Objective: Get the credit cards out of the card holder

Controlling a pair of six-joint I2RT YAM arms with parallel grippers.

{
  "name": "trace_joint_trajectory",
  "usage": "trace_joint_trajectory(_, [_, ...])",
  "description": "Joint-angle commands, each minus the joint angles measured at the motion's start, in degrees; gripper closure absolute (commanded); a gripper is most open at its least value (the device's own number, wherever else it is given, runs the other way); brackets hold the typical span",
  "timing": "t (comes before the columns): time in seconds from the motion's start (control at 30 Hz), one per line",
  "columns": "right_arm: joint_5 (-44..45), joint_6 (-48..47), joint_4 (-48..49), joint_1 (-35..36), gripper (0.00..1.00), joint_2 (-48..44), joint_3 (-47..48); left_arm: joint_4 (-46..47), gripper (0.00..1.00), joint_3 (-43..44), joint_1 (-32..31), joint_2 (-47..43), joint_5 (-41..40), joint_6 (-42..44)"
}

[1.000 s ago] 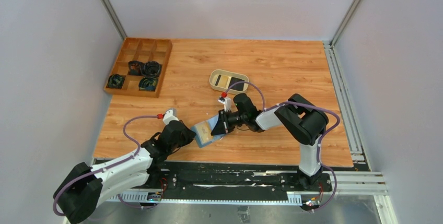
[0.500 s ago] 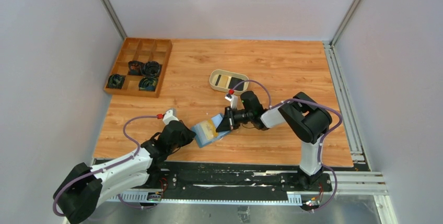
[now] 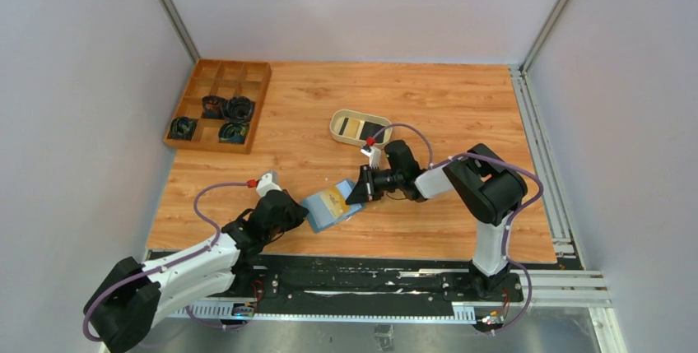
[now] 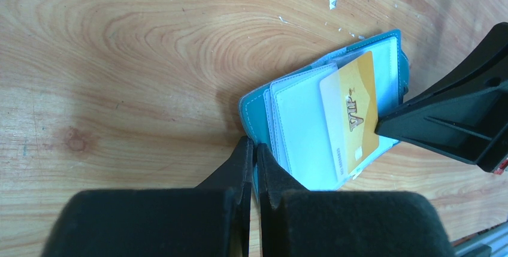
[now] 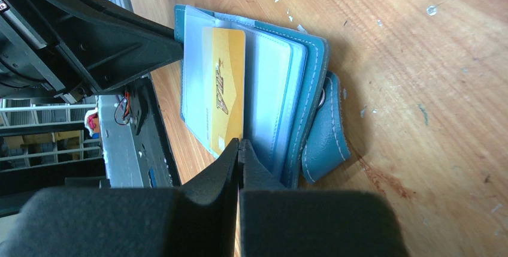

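The teal card holder [image 3: 323, 209] lies open on the desk [image 3: 428, 98]. The left pincer [image 4: 253, 156] is closed on its edge, and the fingers hide the contact. The right pincer [image 5: 238, 149] is closed on the end of the gold VIP card [image 4: 353, 110]; how far the card sits in its sleeve cannot be made out.

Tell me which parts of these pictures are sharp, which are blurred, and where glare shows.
Left wrist view: the gold card shows sharp VIP print; the left tool, nearest the lens, is a dark blur. Right wrist view: likewise, the card holder crisp, the right tool soft and black. Top view: even light, no glare, only faint shadows.
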Motion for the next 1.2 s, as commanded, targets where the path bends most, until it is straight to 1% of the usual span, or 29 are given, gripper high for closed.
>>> trace_joint_trajectory(0.0, [-0.94, -1.26, -1.48, -1.16, 1.00, -0.74, 0.03, -6.22, 1.00, -1.46, 0.02, 0.74, -1.41, 2.23])
trace_joint_trajectory(0.07, [-1.59, -1.05, -1.44, -1.14, 1.00, -0.08, 0.52, -5.95, 1.00, -1.29, 0.02, 1.19, -1.37, 2.32])
trace_joint_trajectory(0.1, [-1.94, -0.86, -1.30, -1.09, 0.96, 0.34, 0.82, -5.79, 1.00, -1.28, 0.02, 1.47, -1.31, 2.28])
trace_joint_trajectory(0.13, [-2.24, -0.64, -1.13, -1.01, 0.88, 0.69, 0.99, -5.54, 1.00, -1.21, 0.02, 1.69, -1.27, 2.27])
trace_joint_trajectory(0.23, [-2.99, 0.22, -0.12, -0.44, 0.72, 1.81, 1.75, -4.90, 1.00, -1.04, 0.02, 2.66, -1.15, 2.27])
trace_joint_trajectory(0.37, [-3.19, 0.71, -0.17, 1.21, 0.57, 3.06, 3.10, -4.38, 1.00, -0.88, 0.02, 3.43, -1.06, 2.36])
trace_joint_trajectory(0.43, [-3.32, 0.96, -0.10, 2.18, 0.53, 3.99, 3.89, -4.25, 1.00, -0.73, 0.02, 3.84, -0.98, 2.46])
trace_joint_trajectory(0.67, [-3.73, 2.93, 1.93, 4.08, 0.51, 6.38, 4.96, -4.41, 1.00, -0.56, 0.02, 4.05, -1.06, 2.54])
trace_joint_trajectory(0.9, [-2.00, 0.40, -1.35, 4.26, 0.51, 5.74, 4.55, -3.93, 1.00, -1.80, 0.02, 1.75, -0.27, 1.43])
trace_joint_trajectory(0.97, [-1.96, 0.41, -1.13, 4.29, 0.51, 5.94, 4.23, -2.65, 1.00, -3.40, 0.02, -0.05, 0.59, -0.04])
trace_joint_trajectory(1.07, [-2.02, 1.31, 0.53, 4.30, 0.51, 6.45, 3.46, 2.98, 0.95, -6.77, 0.02, -2.66, 2.62, -3.20])
trace_joint_trajectory(1.13, [-2.12, 2.14, 1.98, 4.45, 0.51, 6.79, 2.97, 5.12, 0.96, -8.98, 0.02, -3.86, 3.27, -4.38])
trace_joint_trajectory(1.17, [-2.04, 2.37, 2.28, 4.65, 0.51, 6.85, 2.88, 5.07, 0.99, -9.17, 0.02, -4.16, 3.33, -4.48])
